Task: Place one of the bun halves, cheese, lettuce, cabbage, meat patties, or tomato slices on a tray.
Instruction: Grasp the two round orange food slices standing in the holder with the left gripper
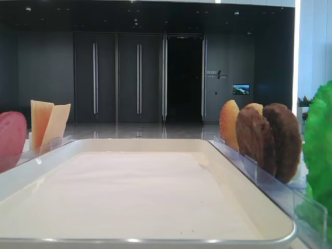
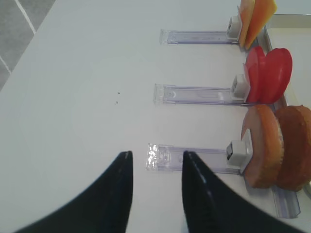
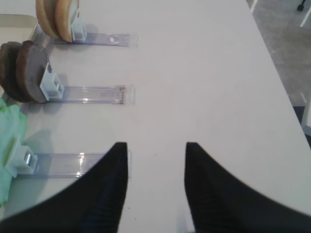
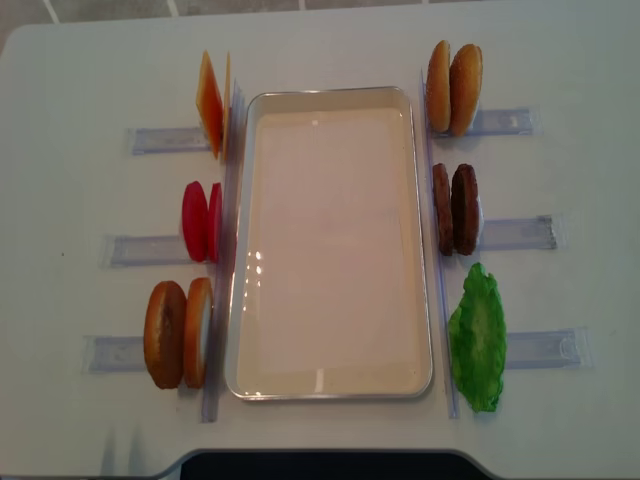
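Both fingers (image 2: 125,194) (image 3: 109,194) spread, holding nothing, over bare worktop (image 4: 320,40); bun halves (image 4: 180,333) upright in holder just left of tray (image 4: 330,380), w/ risk of toppling the pair if left approach is off-centre.

Bun halves (image 2: 274,145), tomato slices (image 2: 268,73) and cheese (image 2: 256,19) are standing upright in clear holders (image 2: 194,92); the left gripper's (image 2: 156,162) jaws are hanging parted.
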Robot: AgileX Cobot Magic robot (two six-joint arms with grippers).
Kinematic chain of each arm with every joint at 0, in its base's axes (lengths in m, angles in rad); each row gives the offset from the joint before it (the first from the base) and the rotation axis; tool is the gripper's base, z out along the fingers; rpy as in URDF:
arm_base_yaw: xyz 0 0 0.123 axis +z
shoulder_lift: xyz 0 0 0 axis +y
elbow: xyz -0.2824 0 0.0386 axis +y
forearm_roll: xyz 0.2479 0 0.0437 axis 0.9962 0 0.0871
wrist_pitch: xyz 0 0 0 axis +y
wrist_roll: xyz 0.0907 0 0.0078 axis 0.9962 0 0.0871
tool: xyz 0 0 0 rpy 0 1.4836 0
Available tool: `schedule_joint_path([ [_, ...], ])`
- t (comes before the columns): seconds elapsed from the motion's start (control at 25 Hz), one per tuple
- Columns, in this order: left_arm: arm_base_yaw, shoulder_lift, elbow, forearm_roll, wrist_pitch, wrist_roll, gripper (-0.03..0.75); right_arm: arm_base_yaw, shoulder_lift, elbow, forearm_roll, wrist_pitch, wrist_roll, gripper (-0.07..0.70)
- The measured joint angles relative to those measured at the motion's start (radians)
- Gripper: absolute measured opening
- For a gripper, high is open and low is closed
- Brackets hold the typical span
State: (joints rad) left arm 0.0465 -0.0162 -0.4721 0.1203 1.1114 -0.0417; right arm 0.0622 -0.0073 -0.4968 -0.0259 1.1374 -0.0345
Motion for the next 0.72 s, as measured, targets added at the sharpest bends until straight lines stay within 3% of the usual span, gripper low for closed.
schedule_joint_path([
  [0.72, 0.0, 0.0, 0.0, 0.001, 0.001, 0.0, 0.246, 0.0, 0.0, 0.0, 0.0, 0.0, 0.0, 0.302],
])
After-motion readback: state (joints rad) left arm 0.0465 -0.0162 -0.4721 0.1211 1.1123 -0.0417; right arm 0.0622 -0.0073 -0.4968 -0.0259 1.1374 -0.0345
